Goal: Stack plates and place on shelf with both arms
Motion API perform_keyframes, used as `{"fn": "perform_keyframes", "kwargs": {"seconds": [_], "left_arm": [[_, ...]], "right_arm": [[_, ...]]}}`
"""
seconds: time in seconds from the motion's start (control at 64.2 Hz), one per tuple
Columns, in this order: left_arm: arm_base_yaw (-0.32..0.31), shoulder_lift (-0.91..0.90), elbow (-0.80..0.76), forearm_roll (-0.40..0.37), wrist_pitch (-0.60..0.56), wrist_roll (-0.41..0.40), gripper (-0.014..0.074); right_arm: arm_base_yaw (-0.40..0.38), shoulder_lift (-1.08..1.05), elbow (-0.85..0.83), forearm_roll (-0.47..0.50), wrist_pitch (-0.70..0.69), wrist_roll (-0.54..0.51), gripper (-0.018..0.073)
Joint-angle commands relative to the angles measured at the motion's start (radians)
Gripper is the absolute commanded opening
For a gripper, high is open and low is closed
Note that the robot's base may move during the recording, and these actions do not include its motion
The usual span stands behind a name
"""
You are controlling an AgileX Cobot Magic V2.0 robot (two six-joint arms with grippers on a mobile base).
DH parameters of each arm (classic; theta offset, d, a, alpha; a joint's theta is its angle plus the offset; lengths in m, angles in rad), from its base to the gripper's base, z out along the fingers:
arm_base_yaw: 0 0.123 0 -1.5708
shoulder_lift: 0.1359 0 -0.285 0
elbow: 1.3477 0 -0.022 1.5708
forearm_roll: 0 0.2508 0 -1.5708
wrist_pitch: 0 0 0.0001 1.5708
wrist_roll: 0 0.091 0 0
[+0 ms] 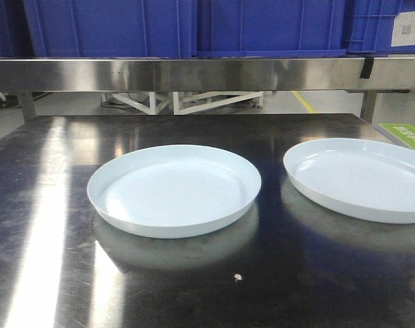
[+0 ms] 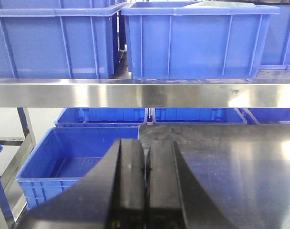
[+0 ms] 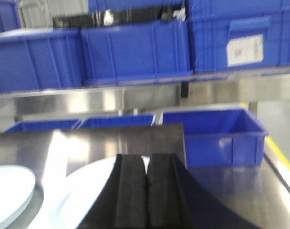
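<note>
Two glossy, pale bluish-white round plates lie apart on the dark reflective steel tabletop (image 1: 194,294): one plate (image 1: 173,190) near the middle, the other plate (image 1: 361,178) to its right, cut by the frame edge. The black left gripper (image 2: 146,186) and black right gripper (image 3: 145,191) each have their fingers pressed flat together. Blue plastic crates (image 1: 112,27) line the steel shelf (image 1: 194,74) above. A lower open blue crate (image 2: 78,157) shows its bare floor.
</note>
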Motion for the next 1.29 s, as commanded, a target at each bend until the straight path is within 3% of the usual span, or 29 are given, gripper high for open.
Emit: {"fn": "perform_keyframes", "kwargs": {"seconds": [0.0,0.156,0.53,0.67,0.81,1.278], "left_arm": [[0.002,0.001,-0.030,-0.006,-0.083,-0.009,0.0085],[0.002,0.001,-0.030,-0.006,-0.083,-0.009,0.0085],[0.002,0.001,-0.030,-0.006,-0.083,-0.009,0.0085],[0.002,0.001,-0.030,-0.006,-0.083,-0.009,0.0085],[0.002,0.001,-0.030,-0.006,-0.083,-0.009,0.0085],[0.002,0.001,-0.030,-0.006,-0.083,-0.009,0.0085]], "right_arm": [[-0.004,0.003,-0.077,-0.013,0.003,-0.003,0.0030],[-0.004,0.122,-0.174,-0.013,0.099,-0.003,0.0030],[-0.003,0.488,-0.310,-0.002,0.099,-0.002,0.0030],[-0.003,0.599,-0.361,0.074,0.138,0.004,0.0030],[-0.003,0.702,-0.444,0.159,0.263,0.004,0.0030],[-0.030,1.138,-0.815,0.187,0.710,0.004,0.0030]]}}
